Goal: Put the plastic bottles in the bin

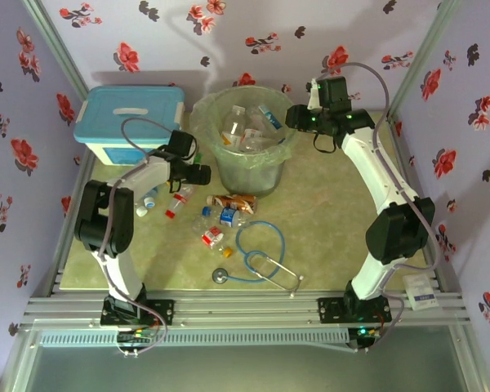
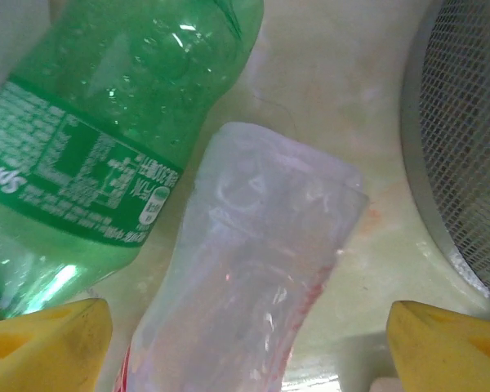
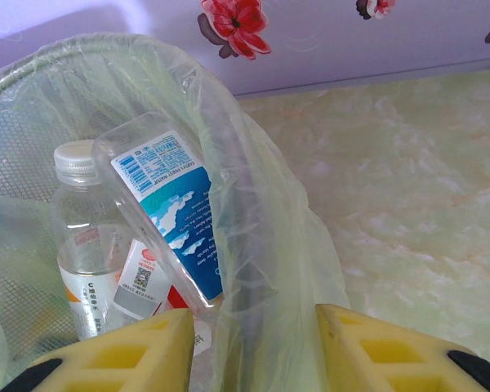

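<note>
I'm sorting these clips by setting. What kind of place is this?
Probably a staged robot test booth, not a real room: floral-print walls close in the tabletop, and an aluminium frame rail carries the left arm and right arm.

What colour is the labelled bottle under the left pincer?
Green; the bottle shows best in left wrist view.

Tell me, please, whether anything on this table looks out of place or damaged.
Yes. A blue-tubed stethoscope lies on the table beside the loose plastic bottles, though it is no bottle. In the left wrist view, the clear bottle next to the green bottle looks crumpled and dented.
</note>
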You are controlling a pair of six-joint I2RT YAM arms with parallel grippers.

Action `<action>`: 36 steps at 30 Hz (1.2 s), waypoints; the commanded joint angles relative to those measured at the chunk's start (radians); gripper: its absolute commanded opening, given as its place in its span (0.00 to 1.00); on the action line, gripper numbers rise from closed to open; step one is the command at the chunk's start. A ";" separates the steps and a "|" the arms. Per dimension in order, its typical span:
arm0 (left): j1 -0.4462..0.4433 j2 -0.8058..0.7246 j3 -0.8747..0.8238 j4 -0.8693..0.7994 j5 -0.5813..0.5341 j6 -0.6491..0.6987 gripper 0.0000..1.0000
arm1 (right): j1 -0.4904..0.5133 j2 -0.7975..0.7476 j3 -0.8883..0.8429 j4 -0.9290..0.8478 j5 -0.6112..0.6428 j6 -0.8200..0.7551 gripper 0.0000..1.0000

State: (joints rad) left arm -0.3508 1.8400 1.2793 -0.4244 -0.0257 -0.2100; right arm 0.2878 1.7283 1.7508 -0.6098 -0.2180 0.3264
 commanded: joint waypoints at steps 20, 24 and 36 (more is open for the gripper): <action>0.006 0.071 0.036 0.055 -0.016 0.011 0.54 | -0.006 -0.004 0.001 -0.007 0.002 0.012 0.42; 0.007 -0.008 0.023 0.031 -0.048 0.010 0.51 | -0.007 -0.002 0.002 -0.001 -0.004 0.016 0.42; 0.016 -0.277 0.043 -0.061 -0.150 -0.027 0.49 | -0.006 -0.006 0.008 0.010 -0.012 0.021 0.42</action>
State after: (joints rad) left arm -0.3420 1.6203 1.3022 -0.4248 -0.1028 -0.2108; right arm 0.2878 1.7283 1.7508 -0.6094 -0.2184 0.3267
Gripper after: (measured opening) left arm 0.494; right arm 0.417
